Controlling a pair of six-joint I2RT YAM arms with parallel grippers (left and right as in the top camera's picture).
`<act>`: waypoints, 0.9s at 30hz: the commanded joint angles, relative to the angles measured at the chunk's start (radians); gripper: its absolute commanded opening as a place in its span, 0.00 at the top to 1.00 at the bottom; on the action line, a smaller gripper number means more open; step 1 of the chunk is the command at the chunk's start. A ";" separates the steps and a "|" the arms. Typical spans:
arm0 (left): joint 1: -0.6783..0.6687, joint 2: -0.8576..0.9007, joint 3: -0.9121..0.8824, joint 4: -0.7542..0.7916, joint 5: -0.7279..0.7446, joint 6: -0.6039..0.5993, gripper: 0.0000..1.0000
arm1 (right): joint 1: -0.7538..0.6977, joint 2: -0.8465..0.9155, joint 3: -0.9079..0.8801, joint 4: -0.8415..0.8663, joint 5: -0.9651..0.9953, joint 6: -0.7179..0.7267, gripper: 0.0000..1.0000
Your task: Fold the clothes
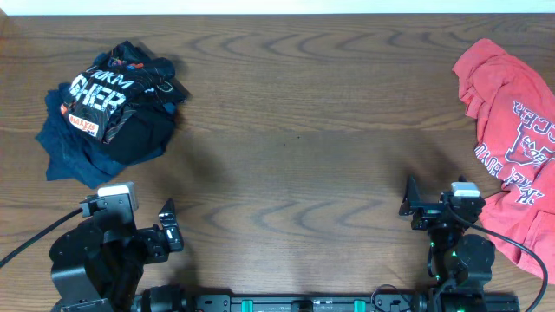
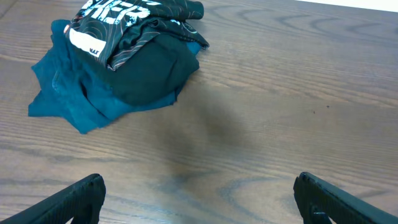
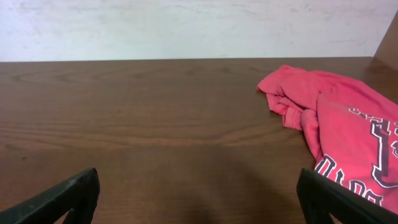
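The clothes lie in two heaps. A crumpled black jersey (image 1: 117,95) with white lettering rests on a dark blue garment (image 1: 65,147) at the far left; the left wrist view shows the jersey (image 2: 134,25) and the blue garment (image 2: 68,99) ahead to the left. A red T-shirt (image 1: 516,139) with printed lettering is spread at the right edge, and in the right wrist view the T-shirt (image 3: 348,124) lies to the right. My left gripper (image 1: 121,217) (image 2: 199,202) stands open over bare wood near the front. My right gripper (image 1: 455,208) (image 3: 199,199) is open too, just left of the red shirt.
The brown wooden table (image 1: 295,113) stretches between the two heaps. A pale wall (image 3: 186,28) rises behind its far edge. The arm bases and a black rail (image 1: 295,303) line the front edge.
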State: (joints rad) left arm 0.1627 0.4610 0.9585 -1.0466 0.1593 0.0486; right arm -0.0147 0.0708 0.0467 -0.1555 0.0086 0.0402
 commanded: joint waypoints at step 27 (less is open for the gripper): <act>0.004 -0.245 -0.235 0.143 -0.043 0.002 0.02 | 0.009 0.002 -0.006 0.004 0.010 -0.012 0.01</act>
State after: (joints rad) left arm 0.1627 0.2707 0.8116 -0.9508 0.1284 0.0490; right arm -0.0147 0.0719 0.0460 -0.1539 0.0090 0.0402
